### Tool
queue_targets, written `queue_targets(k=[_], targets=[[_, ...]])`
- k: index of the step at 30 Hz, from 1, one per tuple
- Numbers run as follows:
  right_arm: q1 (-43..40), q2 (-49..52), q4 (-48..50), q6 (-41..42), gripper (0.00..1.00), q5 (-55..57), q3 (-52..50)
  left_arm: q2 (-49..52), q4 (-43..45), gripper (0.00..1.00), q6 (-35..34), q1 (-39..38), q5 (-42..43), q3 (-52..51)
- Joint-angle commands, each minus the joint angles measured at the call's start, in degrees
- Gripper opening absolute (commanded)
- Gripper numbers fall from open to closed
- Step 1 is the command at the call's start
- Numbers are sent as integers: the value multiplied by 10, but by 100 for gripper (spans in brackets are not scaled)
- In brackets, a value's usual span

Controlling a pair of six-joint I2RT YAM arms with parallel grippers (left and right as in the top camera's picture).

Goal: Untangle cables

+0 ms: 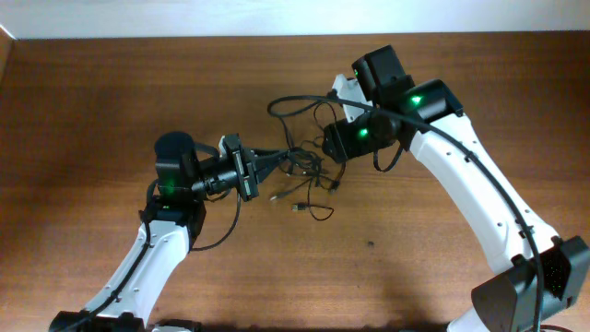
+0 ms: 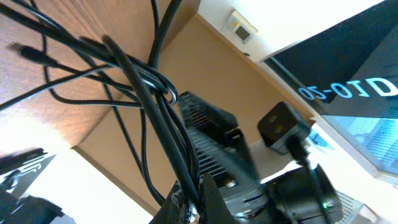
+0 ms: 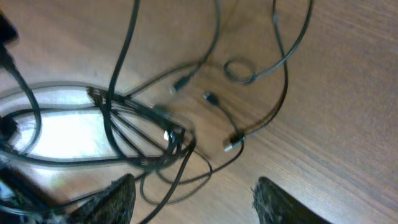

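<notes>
Right tool (image 3: 194, 190) released, fingers spread wide above cables (image 1: 297, 169), tangle hanging above wooden bench (image 1: 92, 111) just right of left tool (image 1: 267, 166), left tool clenched on several taut strands

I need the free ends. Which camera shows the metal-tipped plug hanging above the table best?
Right wrist: the metal-tipped plug hangs close and unobstructed above the table. Overhead shows it only as a tiny speck below the cables. The left wrist view shows cables, not recognisably this plug.
</notes>
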Motion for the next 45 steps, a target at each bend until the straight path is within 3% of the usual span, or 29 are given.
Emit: queue_targets(k=[1,4,7,9,13,15,17,18,20,21,23,24,27,28,30,33,35,40,41,44,45], targets=[[5,-5,8,-35,66,-106,-2,-4,0,0,10,0,5,1],[15,2,-18,-35,67,-95,-3,-4,-27,0,-20,1,-43,1],[15,20,-19,-35,68,-54,-35,-4,-358,5,85,1,-330,1],[15,21,11,-30,68,-55,-86,-4,-456,12,86,0,-457,1],[15,21,35,-12,68,-74,-127,31,-468,16,229,-34,-523,1],[15,21,34,23,68,-134,-127,62,-466,19,236,-52,-538,1],[16,21,36,110,64,-187,-127,96,-457,26,236,-53,-535,1],[16,21,38,117,64,-188,-127,107,-447,38,236,-54,-521,1],[22,21,38,168,61,-193,-127,108,-422,78,236,-53,-490,1],[34,21,43,207,57,-187,-127,108,-414,82,236,-53,-490,1],[77,23,59,335,56,-33,-130,108,-407,64,236,-53,-490,1],[103,37,92,371,53,-9,-135,108,-406,60,236,-53,-490,1],[149,94,197,383,45,-6,-136,108,-406,54,236,-53,-490,1],[154,105,204,419,44,0,-136,108,-406,45,236,-53,-489,1],[155,127,209,473,42,19,-137,108,-406,39,236,-53,-489,1],[155,172,210,525,27,16,-137,108,-406,26,236,-53,-487,1],[155,186,205,525,22,15,-137,108,-406,27,236,-53,-485,1],[166,188,235,494,27,19,-166,108,-400,29,236,-53,-440,1],[170,188,263,495,25,22,-184,108,-380,34,236,-53,-406,1],[172,188,289,495,4,43,-218,108,-347,36,236,-53,-393,1],[172,188,289,495,4,50,-220,108,-330,35,235,-54,-393,1]])
